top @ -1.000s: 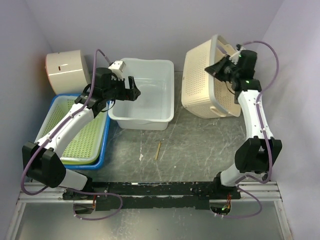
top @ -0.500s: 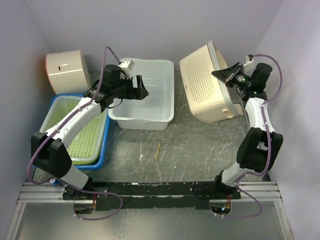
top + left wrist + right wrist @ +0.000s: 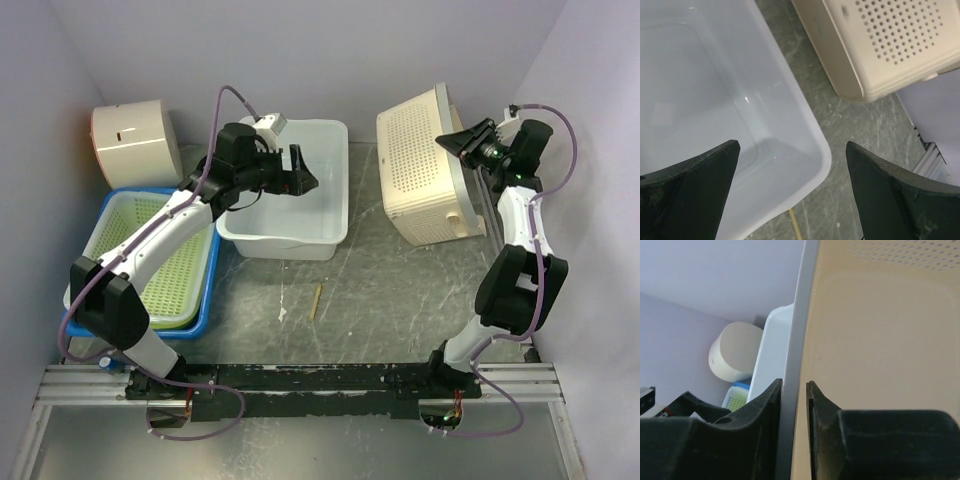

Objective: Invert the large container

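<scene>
The grey marbled desk (image 3: pixel 400 290) is carrying everything here. At its far right the large cream container (image 3: pixel 420 170) is standing tipped on its side, its perforated side wall facing up and to the left and its open mouth turning toward the right wall. One lower edge is resting on the desk. Left of it, well apart, a white tub (image 3: pixel 285 245) is sitting upright. Further left a green slotted basket (image 3: pixel 150 270) is lying inside a blue tray (image 3: pixel 205 300). A round cream canister (image 3: pixel 135 140) is standing behind them.

The left hand (image 3: pixel 305 168) is hovering over the tub's right half with its fingers spread wide apart, gripping nothing. The right hand (image 3: pixel 450 142) is reaching to the container's upper rim, and its fingers are sitting closely on either side of that rim. I cannot tell whether they are pressing on it. A small wooden stick (image 3: pixel 316 300) is lying on the desk in front of the tub.
</scene>
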Robot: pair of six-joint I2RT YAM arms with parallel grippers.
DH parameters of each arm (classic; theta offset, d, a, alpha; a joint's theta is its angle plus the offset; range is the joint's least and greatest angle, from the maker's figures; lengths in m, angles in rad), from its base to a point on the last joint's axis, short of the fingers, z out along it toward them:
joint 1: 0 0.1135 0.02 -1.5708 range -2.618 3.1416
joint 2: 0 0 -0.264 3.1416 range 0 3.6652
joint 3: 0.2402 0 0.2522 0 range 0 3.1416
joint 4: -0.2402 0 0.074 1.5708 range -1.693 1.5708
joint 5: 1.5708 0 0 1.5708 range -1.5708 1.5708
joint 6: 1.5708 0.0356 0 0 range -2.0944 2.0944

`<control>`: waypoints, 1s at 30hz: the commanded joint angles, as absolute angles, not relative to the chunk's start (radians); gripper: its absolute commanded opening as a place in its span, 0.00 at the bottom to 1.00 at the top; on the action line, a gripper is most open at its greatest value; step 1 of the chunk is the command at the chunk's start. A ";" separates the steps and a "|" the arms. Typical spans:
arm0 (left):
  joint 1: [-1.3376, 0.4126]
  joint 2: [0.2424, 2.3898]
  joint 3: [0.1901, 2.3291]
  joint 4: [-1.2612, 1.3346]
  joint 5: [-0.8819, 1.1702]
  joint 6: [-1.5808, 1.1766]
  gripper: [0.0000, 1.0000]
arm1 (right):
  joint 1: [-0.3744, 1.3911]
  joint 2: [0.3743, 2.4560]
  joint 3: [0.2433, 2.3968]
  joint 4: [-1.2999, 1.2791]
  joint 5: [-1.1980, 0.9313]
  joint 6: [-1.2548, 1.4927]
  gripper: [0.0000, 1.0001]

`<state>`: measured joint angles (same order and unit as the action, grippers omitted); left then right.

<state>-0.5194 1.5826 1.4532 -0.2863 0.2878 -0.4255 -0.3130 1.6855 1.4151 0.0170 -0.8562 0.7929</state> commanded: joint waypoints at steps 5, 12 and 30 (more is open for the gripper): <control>-0.548 1.612 1.485 -0.233 0.371 -0.466 1.00 | -0.384 1.828 1.354 -0.087 -0.862 0.793 0.00; -0.554 1.610 1.478 -0.246 0.357 -0.469 0.99 | -0.384 1.792 1.242 0.136 -0.932 0.986 0.00; -0.628 1.647 1.575 -0.289 0.306 -0.451 1.00 | -0.349 1.672 1.066 0.295 -0.825 1.272 0.00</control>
<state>-0.5613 1.6199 1.4761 -0.2775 0.3523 -0.4759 -0.3847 1.6798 1.1084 0.4629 -0.8425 1.3533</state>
